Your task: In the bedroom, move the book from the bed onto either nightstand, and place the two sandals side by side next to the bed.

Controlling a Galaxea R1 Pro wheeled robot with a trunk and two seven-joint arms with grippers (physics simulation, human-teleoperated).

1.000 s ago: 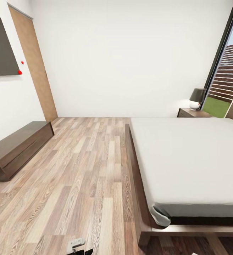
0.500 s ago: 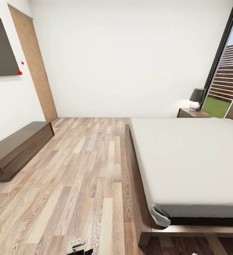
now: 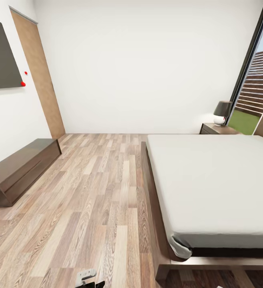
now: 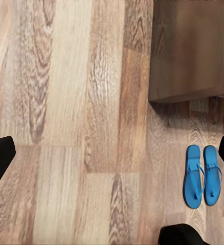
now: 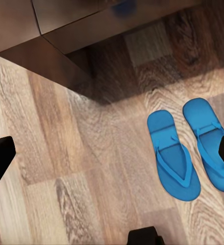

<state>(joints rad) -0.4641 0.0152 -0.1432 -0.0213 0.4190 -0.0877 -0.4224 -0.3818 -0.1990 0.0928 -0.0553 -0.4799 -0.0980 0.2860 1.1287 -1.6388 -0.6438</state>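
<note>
From the head camera I look over the bed: a plain, smooth grey mattress on a dark brown frame with a rounded corner, set on wood-plank floor with strong grain. Past its far corner stands a glossy dark nightstand carrying a lamp with a dark shade and round white base. I see no book on the visible mattress. A long low dark bench runs along the white wall beneath a flat dark panel.

Through my left wrist camera the sandals lie flat on the planks, bright blue, side by side, near a corner of the dark frame. The right wrist camera shows the same pair, thin straps forming a V. Each gripper's fingers sit wide apart at the picture's edges, holding nothing.
</note>
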